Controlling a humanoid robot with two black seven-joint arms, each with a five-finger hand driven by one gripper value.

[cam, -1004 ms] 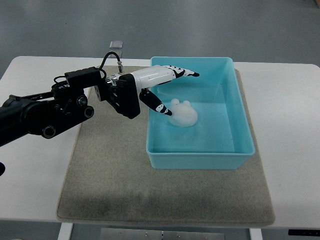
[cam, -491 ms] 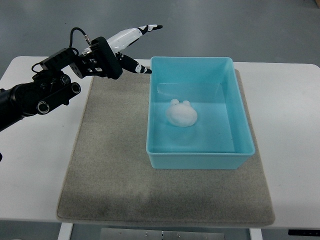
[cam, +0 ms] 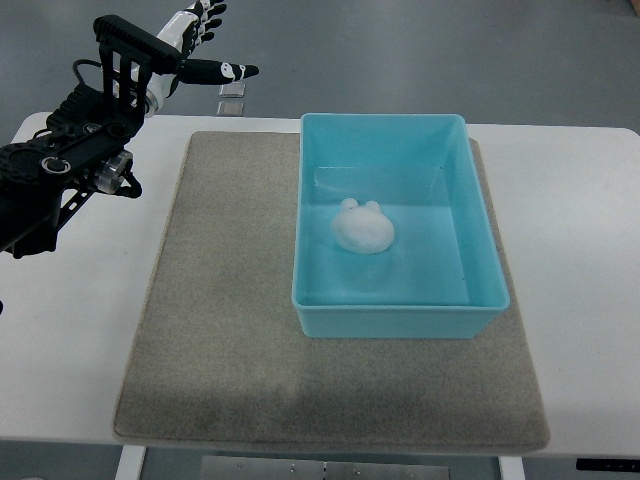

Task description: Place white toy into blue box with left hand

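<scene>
Your left robot hand (cam: 200, 40): upper left of frame, fingers spread wide, holding nothing | white toy (cam: 363, 229): lying on the floor of the blue box (cam: 400, 310), centre-right of frame | blue box: sitting on the grey mat (cam: 220, 330) on the white counter (cam: 590, 300)

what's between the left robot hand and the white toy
In the top view, bare grey mat and the blue box near-left wall separate the left robot hand from the white toy.
</scene>
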